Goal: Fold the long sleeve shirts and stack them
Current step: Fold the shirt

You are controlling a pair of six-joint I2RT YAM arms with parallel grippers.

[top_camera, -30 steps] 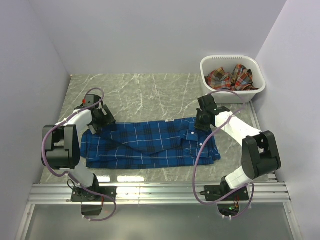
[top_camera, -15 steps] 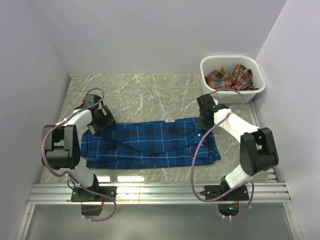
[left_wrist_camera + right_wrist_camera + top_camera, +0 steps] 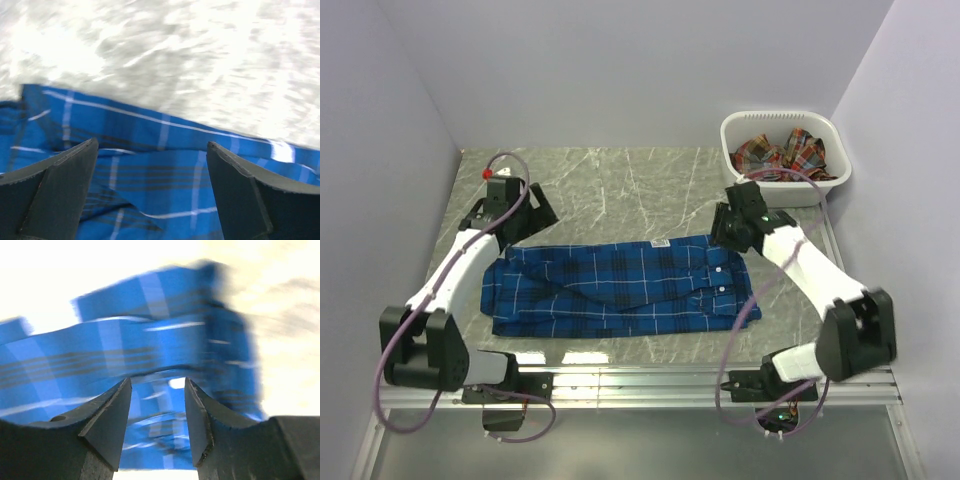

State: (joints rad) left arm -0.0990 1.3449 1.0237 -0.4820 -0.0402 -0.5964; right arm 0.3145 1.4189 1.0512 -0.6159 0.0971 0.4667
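The royal blue plaid long sleeve shirt (image 3: 620,290) lies folded lengthwise across the middle of the marble table (image 3: 620,185), buttoned end to the right. My left gripper (image 3: 534,208) hangs open above the shirt's far left corner; in the left wrist view its fingers (image 3: 60,190) stand wide apart over blue cloth (image 3: 165,145). My right gripper (image 3: 726,229) hovers over the buttoned end. In the blurred right wrist view the right gripper (image 3: 157,395) is open, blue cloth (image 3: 150,350) beyond the gap and nothing pinched. A red-orange plaid shirt (image 3: 778,155) lies bunched in the basket.
The white plastic basket (image 3: 827,185) stands at the table's far right corner, close behind the right arm. Grey walls close in the table on the left, back and right. A metal rail (image 3: 640,385) runs along the near edge.
My right gripper has opened, let go of the shirt's buttoned end and lifted a little. The left arm has swung up and back from the shirt's left edge.
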